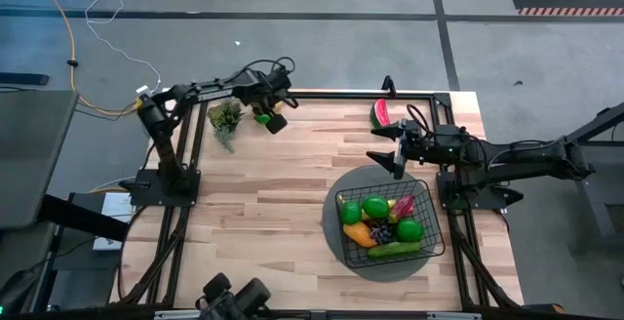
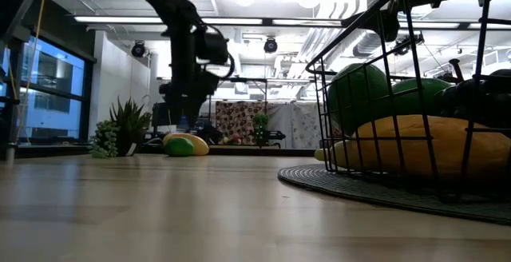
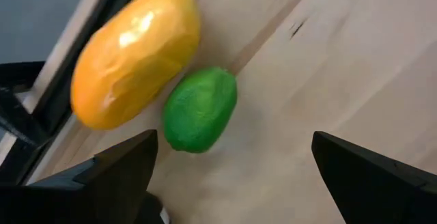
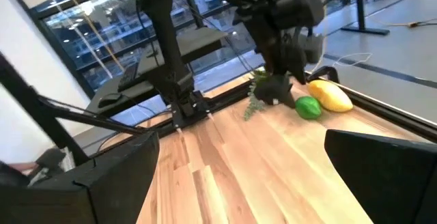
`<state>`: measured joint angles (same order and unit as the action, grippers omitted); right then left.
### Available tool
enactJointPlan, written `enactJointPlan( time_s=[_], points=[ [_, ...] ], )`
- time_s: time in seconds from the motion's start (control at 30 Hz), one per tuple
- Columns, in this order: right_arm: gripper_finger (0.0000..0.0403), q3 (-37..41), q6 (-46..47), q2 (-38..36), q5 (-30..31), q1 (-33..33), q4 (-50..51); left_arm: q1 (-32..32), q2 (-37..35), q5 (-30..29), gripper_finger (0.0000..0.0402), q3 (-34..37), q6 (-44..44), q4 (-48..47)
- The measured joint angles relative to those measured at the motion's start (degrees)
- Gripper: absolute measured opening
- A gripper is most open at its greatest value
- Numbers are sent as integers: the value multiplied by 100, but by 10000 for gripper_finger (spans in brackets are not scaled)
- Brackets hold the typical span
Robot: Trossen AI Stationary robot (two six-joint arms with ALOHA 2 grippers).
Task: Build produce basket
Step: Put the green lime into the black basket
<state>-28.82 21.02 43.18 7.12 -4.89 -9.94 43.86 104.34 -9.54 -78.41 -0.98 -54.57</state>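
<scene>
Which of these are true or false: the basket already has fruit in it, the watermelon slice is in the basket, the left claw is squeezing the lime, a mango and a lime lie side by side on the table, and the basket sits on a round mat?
1. The basket already has fruit in it. True.
2. The watermelon slice is in the basket. False: it lies on the table near the far edge, outside the basket.
3. The left gripper is squeezing the lime. False: its jaws are open and it hovers over the lime.
4. A mango and the lime lie side by side on the table. True.
5. The basket sits on a round mat. True.
</scene>
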Motion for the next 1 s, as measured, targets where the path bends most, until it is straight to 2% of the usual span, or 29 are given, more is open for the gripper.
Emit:
enactJointPlan(
  time_s=[0.37, 0.67, 1.0],
  points=[
    [399, 0, 205, 0, 394, 0, 27, 113, 691, -429, 376, 0, 434, 253],
    [399, 0, 337, 0, 467, 0, 29, 111, 1052, -353, 376, 0, 469, 457],
    [399, 0, 361, 0, 633, 0, 27, 111, 1088, -313, 376, 0, 471, 535]
  ],
)
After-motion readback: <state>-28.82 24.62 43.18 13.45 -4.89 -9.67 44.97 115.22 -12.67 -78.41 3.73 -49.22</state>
